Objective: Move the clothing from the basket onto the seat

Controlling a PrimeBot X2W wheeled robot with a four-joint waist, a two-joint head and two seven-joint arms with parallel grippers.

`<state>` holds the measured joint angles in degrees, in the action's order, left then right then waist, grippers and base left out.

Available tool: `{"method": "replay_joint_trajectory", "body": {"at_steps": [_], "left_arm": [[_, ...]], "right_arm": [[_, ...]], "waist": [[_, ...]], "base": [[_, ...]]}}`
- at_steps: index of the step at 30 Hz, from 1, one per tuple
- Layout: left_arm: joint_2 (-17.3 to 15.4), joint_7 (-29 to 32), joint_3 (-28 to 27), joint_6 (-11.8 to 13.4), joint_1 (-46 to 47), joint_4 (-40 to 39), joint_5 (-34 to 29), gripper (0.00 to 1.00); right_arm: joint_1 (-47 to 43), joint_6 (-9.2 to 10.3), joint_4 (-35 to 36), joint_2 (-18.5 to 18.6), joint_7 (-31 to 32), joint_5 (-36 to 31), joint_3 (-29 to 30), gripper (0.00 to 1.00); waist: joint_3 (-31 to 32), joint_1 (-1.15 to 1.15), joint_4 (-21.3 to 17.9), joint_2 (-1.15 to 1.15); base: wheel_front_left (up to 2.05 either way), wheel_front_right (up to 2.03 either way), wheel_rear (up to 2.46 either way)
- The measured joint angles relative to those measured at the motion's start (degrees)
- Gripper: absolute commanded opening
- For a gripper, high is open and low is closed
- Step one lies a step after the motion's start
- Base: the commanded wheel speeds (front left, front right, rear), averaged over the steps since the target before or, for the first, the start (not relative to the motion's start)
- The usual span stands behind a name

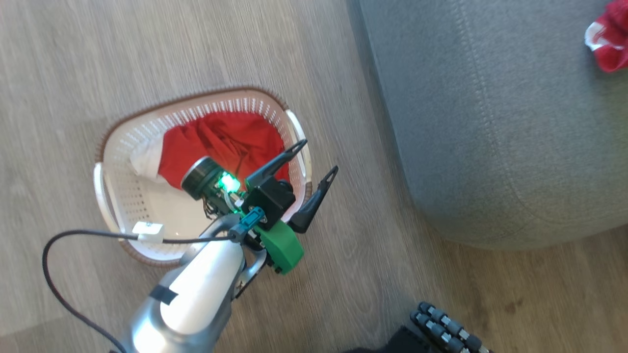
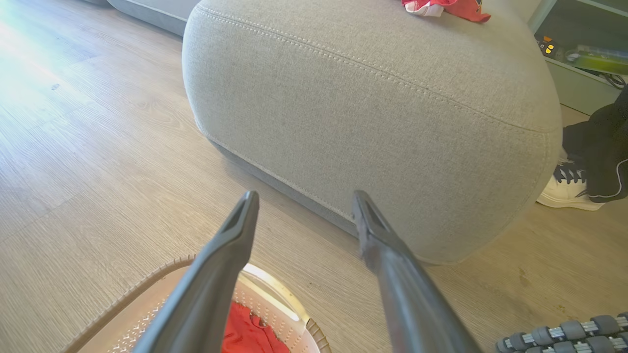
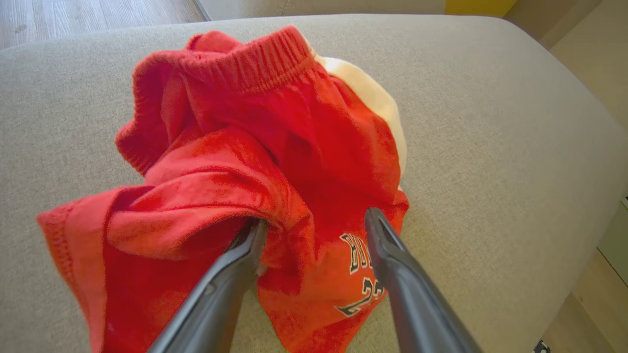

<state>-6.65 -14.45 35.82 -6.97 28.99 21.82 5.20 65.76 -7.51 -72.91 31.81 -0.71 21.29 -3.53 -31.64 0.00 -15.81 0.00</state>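
Large grey fabric seat (image 1: 490, 122): a red garment with a printed number (image 3: 294, 122) lies on top.

Cream perforated plastic basket (image 1: 127, 196), on the wood floor (image 1: 147, 49) beside the seat, holds a crumpled red garment (image 1: 221, 137).

Your right gripper (image 3: 316, 219) straddles the seat garment, fingers spread, pinching nothing.

Your left gripper (image 1: 318, 156), spread and empty, hangs over the basket's seat-side rim. The fabric lies below and behind its tips, so this looks the nearer arm.

Pale wood-grain plank floor (image 1: 73, 73); person's white laced shoe (image 2: 569, 189) flat on the floor, dark trouser leg (image 2: 606, 147) above it; pale green shelf unit (image 2: 574, 86) behind, holding a small dark device with yellow buttons (image 2: 547, 47), a blurred green object (image 2: 598, 56) beside it
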Motion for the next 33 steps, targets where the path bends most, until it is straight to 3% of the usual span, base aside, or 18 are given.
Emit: {"method": "replay_joint_trajectory", "body": {"at_steps": [11, 22, 28, 33], "left_arm": [[2.05, 0.00, -0.66, -0.44, -5.20, 0.46, 1.19, 1.00], [2.98, 0.00, -2.80, -0.44, -10.84, -0.54, 2.46, 1.00], [3.27, 0.00, -4.68, -0.44, -13.50, -1.44, 2.56, 1.00], [3.45, 0.00, -5.91, -0.45, -15.57, -2.35, 3.07, 1.00]], "right_arm": [[-3.07, 0.00, 5.19, 3.32, 1.34, 5.20, -8.05, 1.00], [-7.74, 0.00, 13.24, 5.23, -10.26, 12.57, -14.03, 1.00], [-11.22, 0.01, 19.63, 5.90, -13.59, 17.12, -13.35, 1.00], [-15.37, 0.01, 31.97, 5.25, -13.76, 16.96, -7.28, 1.00]], "waist": [[8.85, 0.00, 0.29, 0.00], [18.17, 0.00, 0.81, 0.00], [21.54, 0.00, 1.97, 0.00], [23.38, 0.00, 3.86, 0.00]], "base": [[0.00, 0.00, 0.00], [0.00, 0.00, 0.00], [0.00, 0.00, 0.00], [0.00, 0.00, 0.00]]}}
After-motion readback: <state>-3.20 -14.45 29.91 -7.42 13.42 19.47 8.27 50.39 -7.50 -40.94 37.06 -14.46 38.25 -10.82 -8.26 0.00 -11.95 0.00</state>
